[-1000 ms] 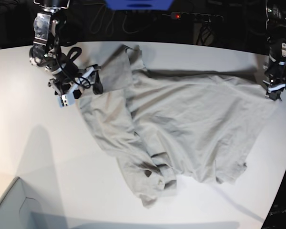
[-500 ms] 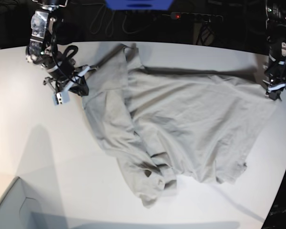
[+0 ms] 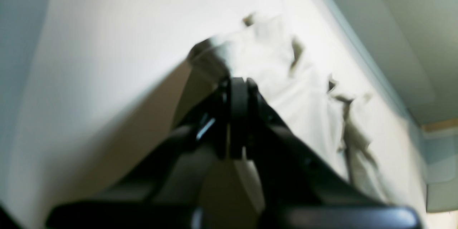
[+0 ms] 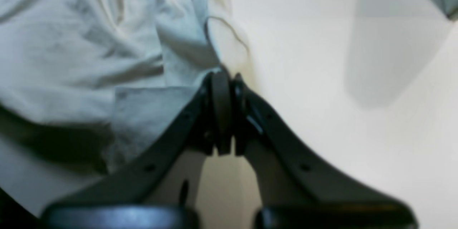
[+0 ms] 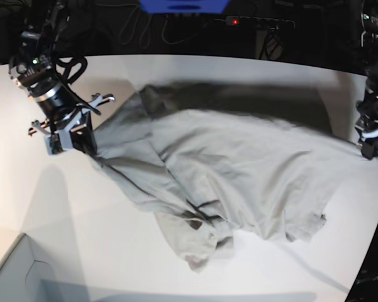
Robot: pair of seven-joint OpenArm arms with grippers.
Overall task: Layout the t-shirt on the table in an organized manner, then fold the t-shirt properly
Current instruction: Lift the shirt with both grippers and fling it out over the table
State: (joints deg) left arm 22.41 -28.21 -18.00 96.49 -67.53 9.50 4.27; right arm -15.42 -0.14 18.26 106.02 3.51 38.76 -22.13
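Lifted since a second ago, the t-shirt [image 5: 239,170] hangs stretched over the tabletop [image 5: 101,251], its near folds resting there. Farther back, the right gripper [image 5: 82,141] and left gripper [image 5: 368,150] each pinch an edge, arms spread wide.

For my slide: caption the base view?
Both grippers, left and right, pinch the t-shirt, stretching it above the table.

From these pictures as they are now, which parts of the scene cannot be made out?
- Left wrist view: blurred; the left gripper hides where it meets the t-shirt.
- Right wrist view: the right gripper covers the pinched shirt edge.
- Base view: the folds hide the neck label; the table is cut off by the picture's edges.
- Base view: the pale box is cut off at the corner.
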